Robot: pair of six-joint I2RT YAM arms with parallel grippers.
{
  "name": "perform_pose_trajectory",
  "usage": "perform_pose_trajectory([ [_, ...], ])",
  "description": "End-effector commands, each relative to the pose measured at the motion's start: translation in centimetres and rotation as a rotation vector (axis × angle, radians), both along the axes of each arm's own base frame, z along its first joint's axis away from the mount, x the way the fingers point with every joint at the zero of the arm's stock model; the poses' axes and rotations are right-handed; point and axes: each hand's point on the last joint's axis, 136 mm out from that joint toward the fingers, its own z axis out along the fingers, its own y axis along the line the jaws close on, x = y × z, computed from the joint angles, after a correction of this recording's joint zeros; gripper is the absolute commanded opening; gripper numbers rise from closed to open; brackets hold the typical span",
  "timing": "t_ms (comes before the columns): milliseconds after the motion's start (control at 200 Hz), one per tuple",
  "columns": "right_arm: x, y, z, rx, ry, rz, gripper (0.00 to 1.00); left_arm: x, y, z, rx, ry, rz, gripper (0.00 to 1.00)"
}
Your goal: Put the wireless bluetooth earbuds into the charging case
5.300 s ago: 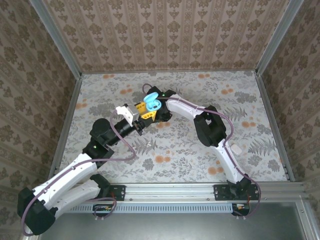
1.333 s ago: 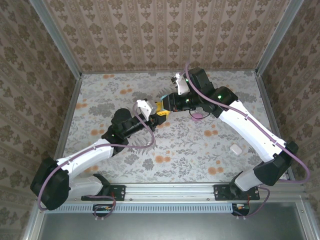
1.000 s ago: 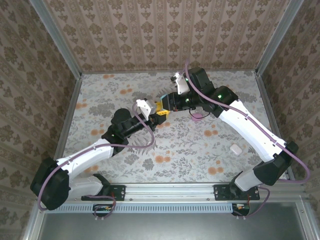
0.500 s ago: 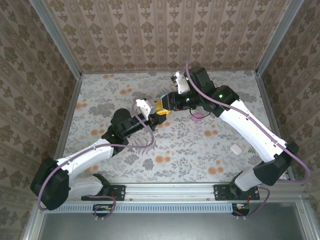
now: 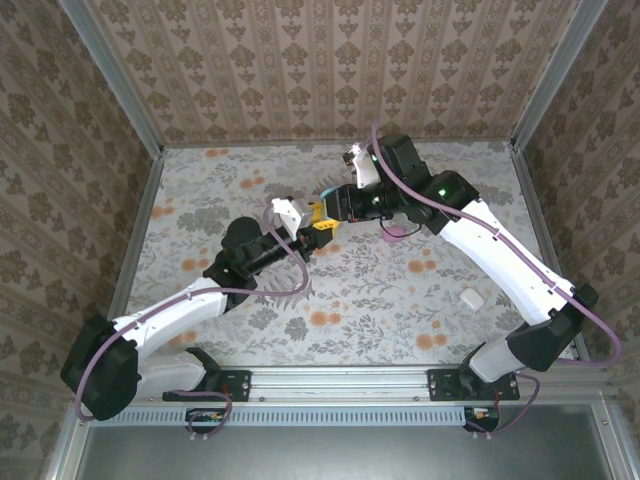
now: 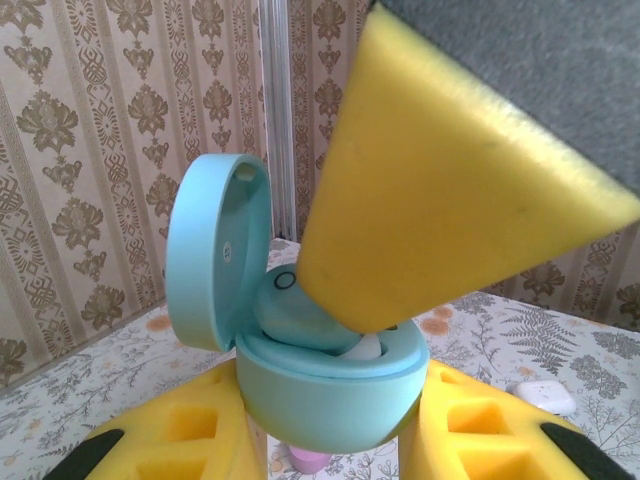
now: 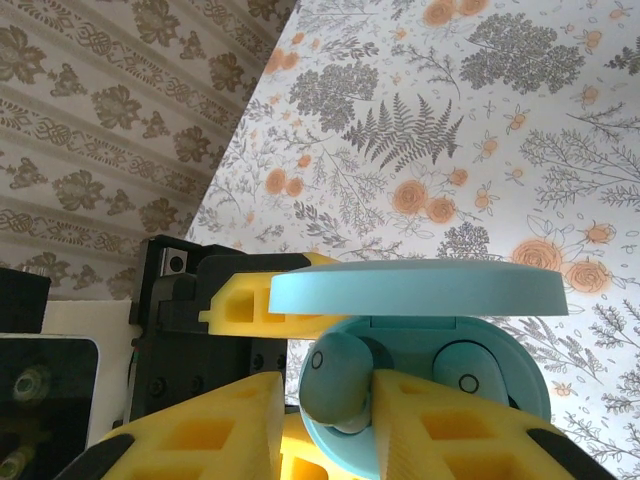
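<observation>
Your right arm has unfolded. The elbow that sat bent over mid-table now swings out right, and the wrist has gone far. The right gripper, pinching an earbud, now meets the case from the right. Your left arm has stretched farther right, carrying the left gripper and case along. A pink case is uncovered.

charging case wells half hidden — yellow finger across, earbud base unseen

White links; black joints; purple cables
</observation>
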Motion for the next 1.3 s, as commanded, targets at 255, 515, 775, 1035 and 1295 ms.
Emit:
perform_pose_trajectory([
  [255,-1.1,-1.1,3.8,0.055,-0.084,-0.018,0.32,-0.4,-0.3,3.6,-0.086,-0.052,-0.021,0.31],
  [515,-1.2,-3.9,7.2,0.096,-0.208,-0.097,0.34,-0.4,-0.4,3.5,-0.080,-0.055,-0.025,0.31],
  [775,2.3,-7.8,7.3,0.101,-0.190,-0.249,0.39,-1.6,-0.9,3.5,-0.065,-0.080,-0.101,0.31],
  [1035,4.5,-4.8,5.8,0.121,-0.089,-0.138,0.41,-2.8,-1.5,4.0,-0.049,-0.093,-0.168,0.31],
  [1295,4.2,-2.9,3.9,0.137,-0.004,-0.032,0.42,-2.3,-1.4,3.9,-0.046,-0.078,-0.135,0.31],
])
